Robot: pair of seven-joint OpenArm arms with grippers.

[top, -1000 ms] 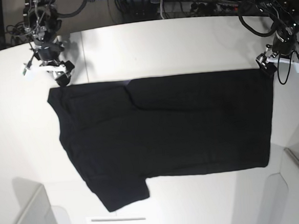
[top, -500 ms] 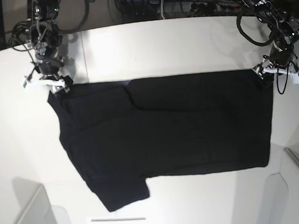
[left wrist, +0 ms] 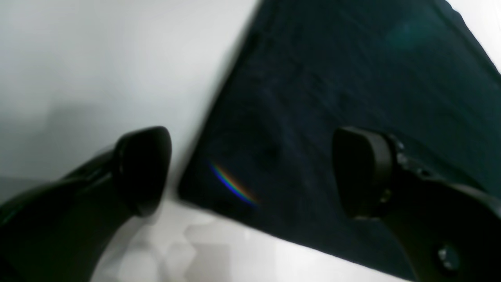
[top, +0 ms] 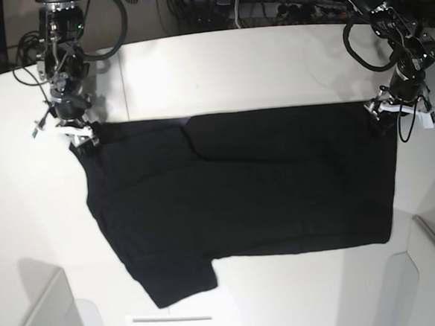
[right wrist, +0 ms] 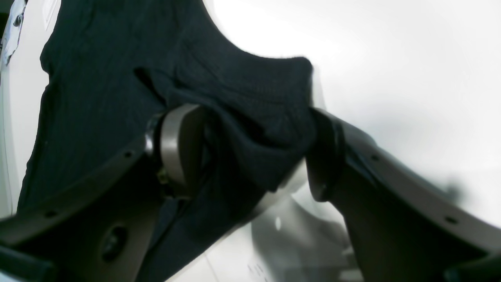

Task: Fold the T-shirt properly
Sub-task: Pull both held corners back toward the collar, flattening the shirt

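a: on the white table the t-shirt lies folded in half lengthwise, plain side up. i'd say the first fold is already made.

b: and the arms?

a: both are down at its far corners. the left gripper stands wide apart, straddling a corner, not touching. the right gripper has bunched cloth between its jaws, not fully pinched.

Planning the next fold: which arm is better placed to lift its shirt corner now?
Right: its end effector already has T-shirt cloth bunched between its fingers; the left end effector only straddles a flat corner.
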